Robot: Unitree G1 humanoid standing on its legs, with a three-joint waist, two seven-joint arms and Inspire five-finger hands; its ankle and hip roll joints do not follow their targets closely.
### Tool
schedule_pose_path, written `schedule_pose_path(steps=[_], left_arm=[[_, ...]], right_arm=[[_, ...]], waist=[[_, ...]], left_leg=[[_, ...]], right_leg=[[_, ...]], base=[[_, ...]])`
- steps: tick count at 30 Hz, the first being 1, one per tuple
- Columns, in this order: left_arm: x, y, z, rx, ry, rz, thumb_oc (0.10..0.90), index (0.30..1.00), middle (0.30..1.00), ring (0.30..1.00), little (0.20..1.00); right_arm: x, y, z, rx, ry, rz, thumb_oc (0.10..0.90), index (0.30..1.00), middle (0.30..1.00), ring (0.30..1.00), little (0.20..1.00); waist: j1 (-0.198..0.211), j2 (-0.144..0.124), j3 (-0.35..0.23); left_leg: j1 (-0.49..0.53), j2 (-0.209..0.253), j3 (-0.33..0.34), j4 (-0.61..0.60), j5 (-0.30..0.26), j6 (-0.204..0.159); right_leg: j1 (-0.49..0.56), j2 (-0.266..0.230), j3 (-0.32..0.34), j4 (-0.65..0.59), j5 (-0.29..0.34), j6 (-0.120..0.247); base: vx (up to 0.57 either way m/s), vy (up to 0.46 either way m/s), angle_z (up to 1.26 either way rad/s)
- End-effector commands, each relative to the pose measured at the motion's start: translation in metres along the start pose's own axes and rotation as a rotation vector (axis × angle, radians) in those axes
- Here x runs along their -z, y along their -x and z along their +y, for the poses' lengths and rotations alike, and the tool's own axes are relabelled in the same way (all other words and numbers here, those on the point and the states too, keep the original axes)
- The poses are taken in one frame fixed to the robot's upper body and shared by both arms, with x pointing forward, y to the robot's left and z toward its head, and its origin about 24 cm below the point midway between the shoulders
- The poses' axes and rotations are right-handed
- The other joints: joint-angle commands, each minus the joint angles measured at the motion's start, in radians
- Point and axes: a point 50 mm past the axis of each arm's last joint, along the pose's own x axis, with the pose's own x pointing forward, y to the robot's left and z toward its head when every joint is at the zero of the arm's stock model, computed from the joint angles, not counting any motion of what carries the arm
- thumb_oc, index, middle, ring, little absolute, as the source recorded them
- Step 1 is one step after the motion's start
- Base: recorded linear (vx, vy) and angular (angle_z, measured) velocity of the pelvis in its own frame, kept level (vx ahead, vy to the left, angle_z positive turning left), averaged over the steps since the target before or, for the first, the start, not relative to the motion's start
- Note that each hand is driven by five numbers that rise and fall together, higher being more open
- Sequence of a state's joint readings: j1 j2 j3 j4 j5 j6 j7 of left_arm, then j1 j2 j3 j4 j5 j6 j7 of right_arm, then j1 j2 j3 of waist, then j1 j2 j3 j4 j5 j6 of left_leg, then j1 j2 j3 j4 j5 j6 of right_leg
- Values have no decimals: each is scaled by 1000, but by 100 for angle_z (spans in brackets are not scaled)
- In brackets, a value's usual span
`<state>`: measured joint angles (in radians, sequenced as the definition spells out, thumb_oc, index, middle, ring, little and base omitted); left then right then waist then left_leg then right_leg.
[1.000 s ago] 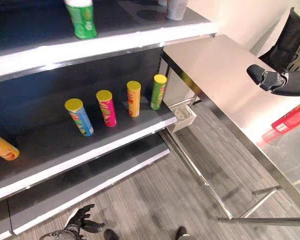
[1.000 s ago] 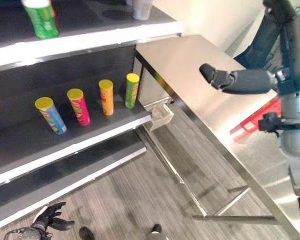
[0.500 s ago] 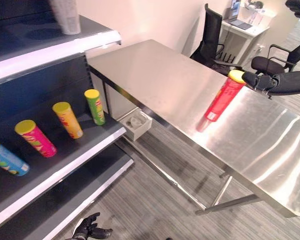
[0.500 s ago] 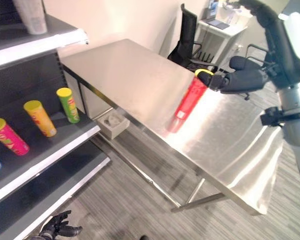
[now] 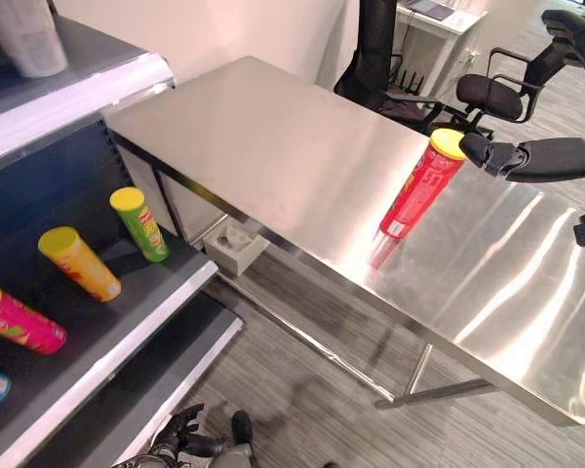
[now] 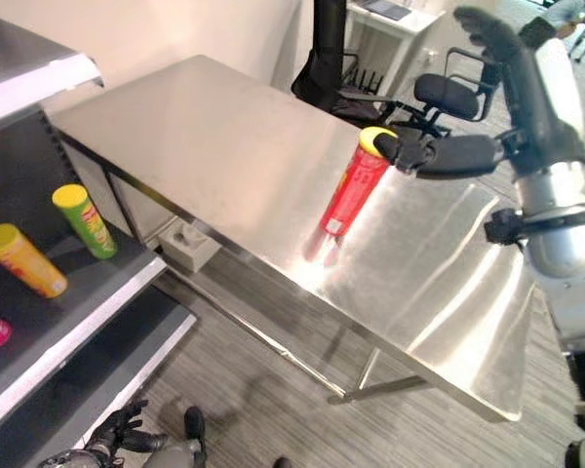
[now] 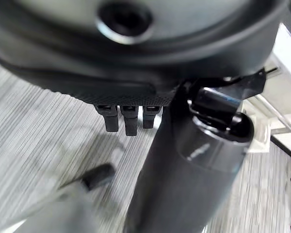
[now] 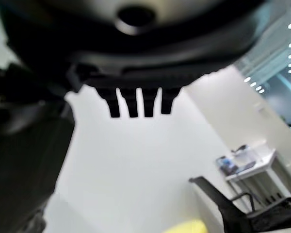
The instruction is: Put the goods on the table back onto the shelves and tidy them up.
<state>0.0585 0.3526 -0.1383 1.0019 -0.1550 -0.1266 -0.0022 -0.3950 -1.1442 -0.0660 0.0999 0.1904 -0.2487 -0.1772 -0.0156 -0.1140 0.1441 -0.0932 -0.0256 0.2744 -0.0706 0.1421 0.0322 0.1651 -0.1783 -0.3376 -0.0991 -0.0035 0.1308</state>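
Right hand (image 6: 448, 154) has closed in on the red can (image 5: 415, 193) — thumb tip by its yellow lid, fingers straight, gripping nothing. Can stands mid-bench (image 5: 273, 136); shelf (image 5: 127, 322) left, chairs (image 5: 492, 93) behind. Left hand (image 6: 117, 434) hangs relaxed near floor.

right arm was stretched out forward at about chest height, forearm pretty much level, reaching over the table. right hand (image 6: 439, 154) was held flat with the fingers straight and together, tips pointing forward and a little up, nothing curled. left arm was hanging way down low, left hand (image 5: 180, 435) near the floor with the fingers loosely spread and relaxed, not gripping anything.
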Motion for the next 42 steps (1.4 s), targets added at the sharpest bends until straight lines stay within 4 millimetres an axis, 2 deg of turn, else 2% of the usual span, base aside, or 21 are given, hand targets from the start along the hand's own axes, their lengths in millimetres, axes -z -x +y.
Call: schedule_pose_path(steps=[1,2,4,5,7,8,9,10,11,13,15,17,19,25,32,35,42], left_arm=[[-3,1,1,-8,-38,-43,800,900,900,900,900],[-2,1,1,-6,-40,-38,800,900,900,900,900],[-2,2,5,-19,-32,-43,800,900,900,900,900],[-2,2,5,-19,-32,-43,800,900,900,900,900],[-6,2,12,-42,-35,-51,800,900,900,900,900],[-6,2,16,-56,-29,-53,800,900,900,900,900],[-6,3,18,-62,-25,-54,800,900,900,900,900],[-6,3,19,-62,-25,-54,800,900,900,900,900],[-9,2,22,-69,-14,-65,800,900,900,900,900],[-8,2,23,-71,-5,-61,800,900,900,900,900],[-1,4,21,-66,7,-38,800,900,900,900,900],[3,5,20,-59,28,-32,800,900,900,900,900],[11,7,16,-46,23,0,800,900,900,900,900],[26,10,7,-8,-20,59,800,900,900,900,900],[11,6,-4,40,-49,5,800,900,900,900,900],[12,6,-5,44,-57,7,800,900,900,900,900],[21,8,-5,37,-58,48,800,900,900,900,900]], right_arm=[[-30,-27,-43,222,-48,-140,800,900,900,900,900],[-29,-28,-42,220,-47,-137,800,900,900,900,900],[-31,-30,-39,211,-41,-139,800,900,900,900,900],[-31,-30,-39,211,-41,-140,800,900,900,900,900],[-33,-34,-38,208,-58,-149,800,900,900,900,900],[-33,-34,-36,203,-70,-150,800,900,900,900,900],[-33,-34,-34,196,-81,-151,800,900,900,900,900],[-33,-34,-34,195,-82,-152,800,900,900,900,900],[-33,-36,-32,172,-107,-143,800,900,900,900,900],[-31,-37,-31,153,-128,-130,800,900,900,900,900],[-26,-34,-26,138,-162,-108,800,900,900,900,900],[-19,-31,-18,96,-184,-70,800,900,900,900,900],[-14,-29,-10,43,-181,-45,800,900,900,900,900],[-15,-27,9,-34,-186,-49,800,900,900,900,900],[-10,-20,37,-73,-263,-19,800,900,900,900,900],[-10,-18,43,-89,-276,-20,800,900,900,900,900],[6,-7,70,-178,-293,76,800,900,900,900,900]], waist=[[53,6,-70],[50,7,-71],[55,15,-45],[55,15,-44],[48,21,-18],[61,21,-29],[67,22,-32],[65,23,-32],[76,21,-47],[80,2,-54],[88,-16,-76],[94,-23,-90],[93,-18,-95],[93,-3,-94],[95,21,-92],[99,26,-94],[109,29,-92]], left_leg=[[73,99,-1,-6,-77,-110],[78,96,3,-10,-78,-104],[117,96,47,-15,-108,-74],[118,95,48,-15,-108,-73],[136,107,69,-16,-114,-60],[145,119,72,-16,-138,-71],[148,127,72,-15,-148,-78],[149,128,70,-15,-149,-78],[138,134,63,-14,-153,-89],[131,120,74,-9,-135,-87],[137,118,82,-7,-135,-95],[137,141,77,-4,-125,-114],[139,163,71,-2,-116,-130],[145,188,68,2,-102,-145],[144,191,56,-4,-92,-150],[147,186,54,-6,-94,-148],[154,176,47,-9,-100,-143]], right_leg=[[-45,75,18,52,-27,5],[-55,70,24,71,-25,6],[-143,21,13,278,-36,39],[-144,20,14,281,-38,40],[-211,-30,-7,440,-14,64],[-191,-90,-41,406,-19,66],[-178,-113,-65,371,-9,66],[-174,-112,-68,367,-8,67],[-158,-139,-83,269,31,72],[-135,-130,-64,166,67,67],[-105,-114,-58,105,83,80],[-78,-78,-61,47,97,83],[-59,-50,-74,23,85,72],[-43,-21,-88,12,57,55],[-24,-14,-115,14,45,44],[-18,-17,-122,15,45,44],[-11,-25,-129,19,48,44]], base=[[99,126,-3],[71,164,-10],[23,193,-38],[-11,128,-64],[-5,42,-46],[69,-80,-21],[100,-114,-25],[56,-143,-43],[67,-120,-32],[43,-129,-3],[93,-130,9],[87,-210,23],[49,-188,21],[22,-73,-3],[48,-21,15],[46,8,17],[20,9,3]])
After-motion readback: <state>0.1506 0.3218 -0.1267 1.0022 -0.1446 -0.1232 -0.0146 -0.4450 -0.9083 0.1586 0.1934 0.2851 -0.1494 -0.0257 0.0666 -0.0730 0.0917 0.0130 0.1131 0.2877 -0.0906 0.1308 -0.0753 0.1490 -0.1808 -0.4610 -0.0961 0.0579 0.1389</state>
